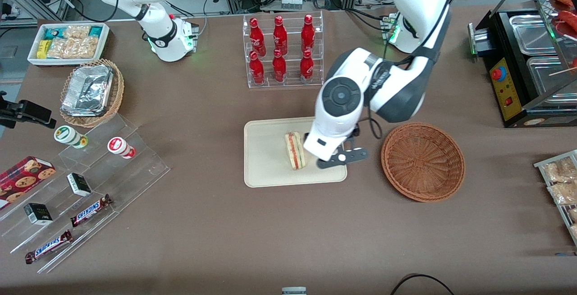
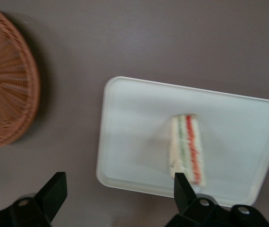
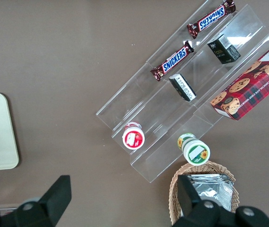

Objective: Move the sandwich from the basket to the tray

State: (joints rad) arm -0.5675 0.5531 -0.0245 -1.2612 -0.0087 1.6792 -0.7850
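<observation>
The sandwich [image 1: 295, 150] lies on the tray [image 1: 266, 171]; the basket [image 1: 423, 162] is empty. The pincer [image 2: 120, 198] hovers above, spread wide, holding nothing.

Sandwich [image 2: 188, 149] lies on tray [image 2: 125, 142]; gripper [image 2: 117, 189] jaws spread above.

Brown table [image 1: 216, 223] with tray [image 1: 266, 168], basket [image 1: 423, 162], bottle rack [image 1: 282, 51].
</observation>
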